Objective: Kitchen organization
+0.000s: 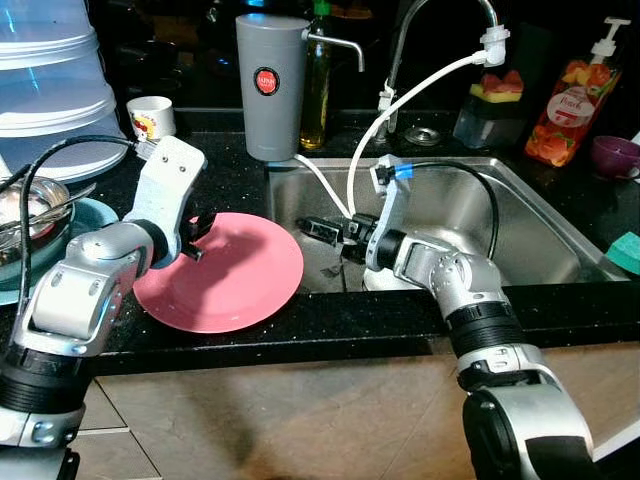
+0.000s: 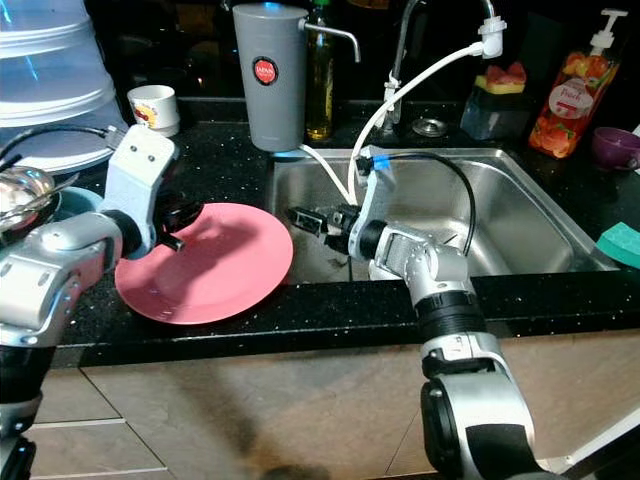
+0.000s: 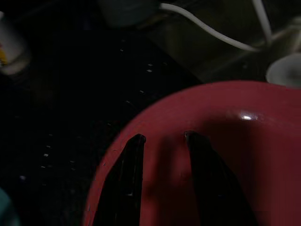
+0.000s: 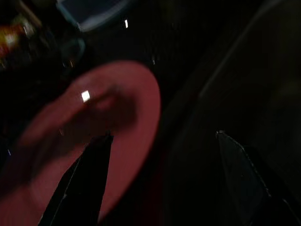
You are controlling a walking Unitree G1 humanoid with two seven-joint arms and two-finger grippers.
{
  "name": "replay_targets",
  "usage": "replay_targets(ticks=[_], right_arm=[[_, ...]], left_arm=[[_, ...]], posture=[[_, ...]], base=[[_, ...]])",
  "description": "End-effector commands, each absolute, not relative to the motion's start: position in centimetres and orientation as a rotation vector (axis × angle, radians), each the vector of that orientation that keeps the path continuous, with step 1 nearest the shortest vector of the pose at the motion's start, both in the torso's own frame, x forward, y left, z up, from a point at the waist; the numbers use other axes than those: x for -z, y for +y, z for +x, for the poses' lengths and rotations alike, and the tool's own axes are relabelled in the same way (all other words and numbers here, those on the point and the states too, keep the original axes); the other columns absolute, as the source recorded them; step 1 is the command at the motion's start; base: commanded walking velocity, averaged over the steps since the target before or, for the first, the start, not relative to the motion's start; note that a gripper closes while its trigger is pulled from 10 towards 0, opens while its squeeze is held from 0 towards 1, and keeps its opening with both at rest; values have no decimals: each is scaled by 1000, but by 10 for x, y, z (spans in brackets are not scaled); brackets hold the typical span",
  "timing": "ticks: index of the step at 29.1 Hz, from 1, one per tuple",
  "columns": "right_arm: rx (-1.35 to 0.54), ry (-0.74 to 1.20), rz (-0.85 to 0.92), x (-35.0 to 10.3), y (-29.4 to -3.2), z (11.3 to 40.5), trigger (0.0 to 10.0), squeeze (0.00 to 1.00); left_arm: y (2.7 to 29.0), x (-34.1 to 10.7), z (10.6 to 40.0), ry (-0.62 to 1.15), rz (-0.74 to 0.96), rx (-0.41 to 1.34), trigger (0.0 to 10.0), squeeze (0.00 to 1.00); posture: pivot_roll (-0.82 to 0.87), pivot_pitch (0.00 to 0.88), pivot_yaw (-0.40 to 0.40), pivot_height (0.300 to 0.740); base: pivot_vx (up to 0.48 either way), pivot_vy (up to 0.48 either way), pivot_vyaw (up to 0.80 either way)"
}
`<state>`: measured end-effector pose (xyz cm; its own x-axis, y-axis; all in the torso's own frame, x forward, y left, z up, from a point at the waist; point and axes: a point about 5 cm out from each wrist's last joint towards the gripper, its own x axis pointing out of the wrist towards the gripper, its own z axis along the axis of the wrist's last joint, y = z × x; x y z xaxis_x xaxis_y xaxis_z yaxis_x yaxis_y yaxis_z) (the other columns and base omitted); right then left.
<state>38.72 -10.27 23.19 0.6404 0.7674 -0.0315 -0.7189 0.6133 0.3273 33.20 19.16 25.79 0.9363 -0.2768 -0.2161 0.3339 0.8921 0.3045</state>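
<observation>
On the surface at 9 o'clock of the sink (image 1: 560, 250), the pink plate (image 1: 235, 275) waits unlifted; left gripper (image 3: 164, 137) and right gripper (image 4: 162, 135) hover spread.

**A:** so what's the deal with the pink plate (image 1: 235, 275)?

**B:** round, glossy, plain pink, no food on it. It lies flat on the black speckled counter (image 1: 330, 325), right side up, its edge reaching close to the sink's rim.

**A:** and where is it relative to the grippers?

**B:** directly under the left gripper (image 3: 162, 137), whose two black fingers sit spread apart over the plate's far-left part. The right gripper (image 1: 318, 227) is just beside the plate's sink-side edge, fingers parted wide and pointing at it, not touching.
</observation>
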Motion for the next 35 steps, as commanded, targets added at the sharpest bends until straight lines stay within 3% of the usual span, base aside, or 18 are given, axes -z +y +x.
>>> replay_targets(ticks=[1,17,29,30,32,33,34,35], right_arm=[[-874,251,269,-220,-105,385,10000,0],[-952,356,295,-208,-98,375,10000,0],[-1047,376,462,-215,-82,365,10000,0],[-1066,375,489,-217,-81,363,4941,0],[-1076,376,500,-217,-80,362,4510,0],[-1082,377,510,-218,-79,361,2078,0],[-1082,377,510,-218,-79,361,2078,0],[-1084,379,520,-218,-79,360,0,0]], left_arm=[[195,-259,328,170,341,331,10000,0],[192,-255,323,197,315,396,10000,0],[188,-257,320,200,269,454,10000,0],[186,-257,319,196,254,476,10000,0],[185,-258,318,191,242,493,10000,0],[183,-259,317,184,234,511,10000,0],[183,-259,317,184,234,511,10000,0],[179,-261,315,169,210,546,10000,0]], posture=[[139,50,-6,740],[139,51,-4,740],[142,51,-4,740],[141,52,-5,740],[140,50,-5,740],[139,50,-4,740],[139,50,-4,740],[141,49,-5,740]], base=[[0,0,0],[0,0,0],[0,0,0],[0,0,0],[0,0,0],[0,0,0],[0,0,0],[0,0,0]])
